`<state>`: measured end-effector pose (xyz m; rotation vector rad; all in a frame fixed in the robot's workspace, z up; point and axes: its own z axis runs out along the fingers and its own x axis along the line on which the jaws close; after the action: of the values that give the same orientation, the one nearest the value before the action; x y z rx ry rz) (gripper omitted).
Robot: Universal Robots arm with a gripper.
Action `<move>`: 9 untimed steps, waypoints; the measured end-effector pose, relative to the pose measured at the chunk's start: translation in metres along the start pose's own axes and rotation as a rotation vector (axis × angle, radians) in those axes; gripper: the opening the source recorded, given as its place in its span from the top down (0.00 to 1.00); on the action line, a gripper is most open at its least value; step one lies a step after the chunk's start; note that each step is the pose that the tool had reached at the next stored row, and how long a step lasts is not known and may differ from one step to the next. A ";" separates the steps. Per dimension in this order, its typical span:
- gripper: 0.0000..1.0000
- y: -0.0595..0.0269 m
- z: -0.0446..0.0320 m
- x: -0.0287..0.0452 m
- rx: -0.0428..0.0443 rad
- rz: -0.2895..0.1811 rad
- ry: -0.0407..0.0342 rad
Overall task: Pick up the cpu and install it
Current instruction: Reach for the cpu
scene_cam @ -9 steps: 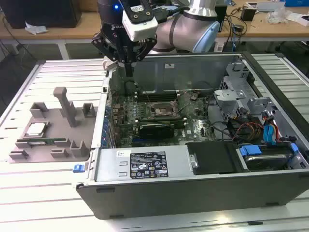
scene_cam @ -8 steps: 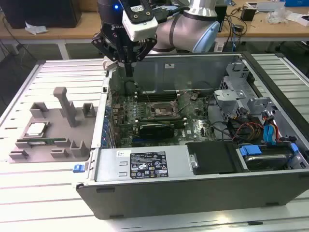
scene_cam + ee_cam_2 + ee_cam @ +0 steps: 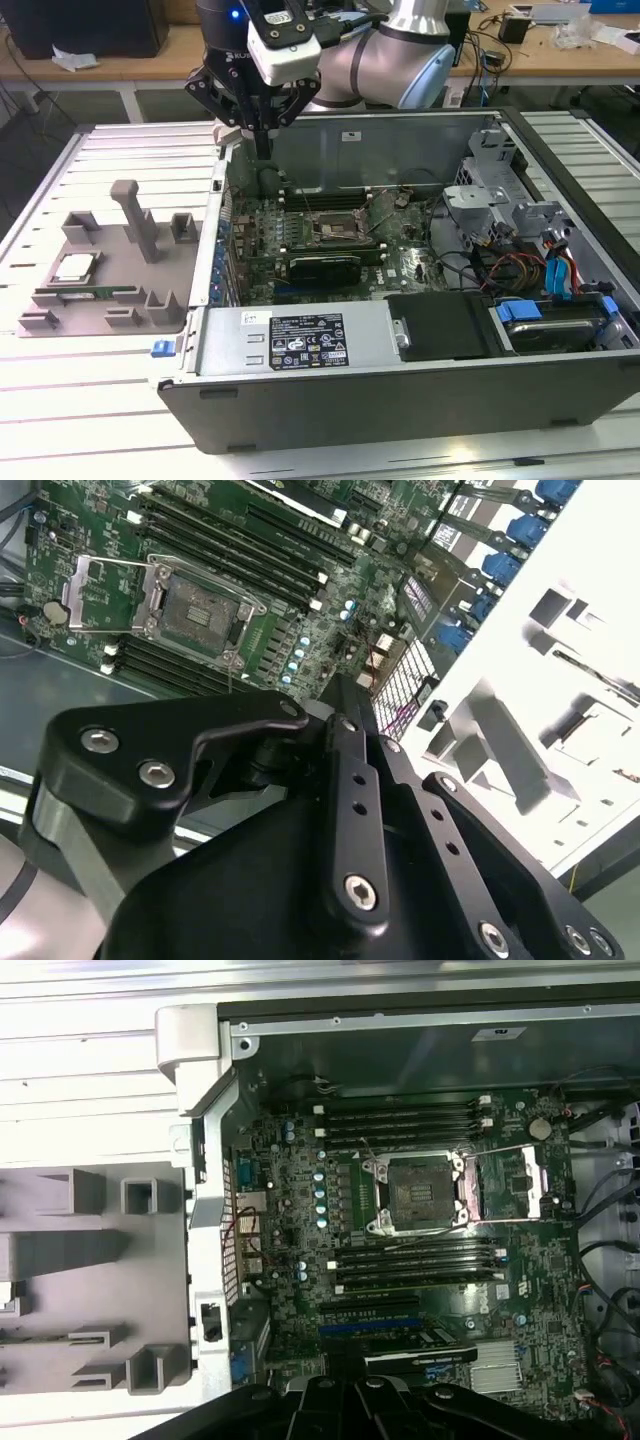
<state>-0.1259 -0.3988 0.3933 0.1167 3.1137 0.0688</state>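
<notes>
Cpu [image 3: 75, 267] being seen lying flat on grey holder [image 3: 165, 272], outside case [image 3: 400, 405], at exterior view's left. Socket [image 3: 418, 1192] being left open, bare. Gripper [image 3: 263, 150] being held over case's rear corner, jaws closed, nothing gripped.

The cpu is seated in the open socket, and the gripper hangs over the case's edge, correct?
One thing is wrong. The socket is open but empty, as the first wrist view shows. The cpu lies on the grey holder outside the case, in the exterior view. The gripper does hang over the case's edge.
</notes>
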 end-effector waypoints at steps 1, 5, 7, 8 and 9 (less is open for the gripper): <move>0.89 -0.0002 -0.0001 0.0027 0.0000 0.000 0.0001; 0.89 -0.0010 -0.0003 0.0128 -0.0001 0.000 0.0000; 0.89 -0.0012 -0.0004 0.0167 -0.0001 0.000 0.0000; 0.89 -0.0013 -0.0004 0.0177 -0.0001 0.000 0.0000; 0.89 -0.0014 -0.0004 0.0188 -0.0002 0.000 -0.0001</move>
<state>-0.1448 -0.3988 0.3932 0.1167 3.1136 0.0690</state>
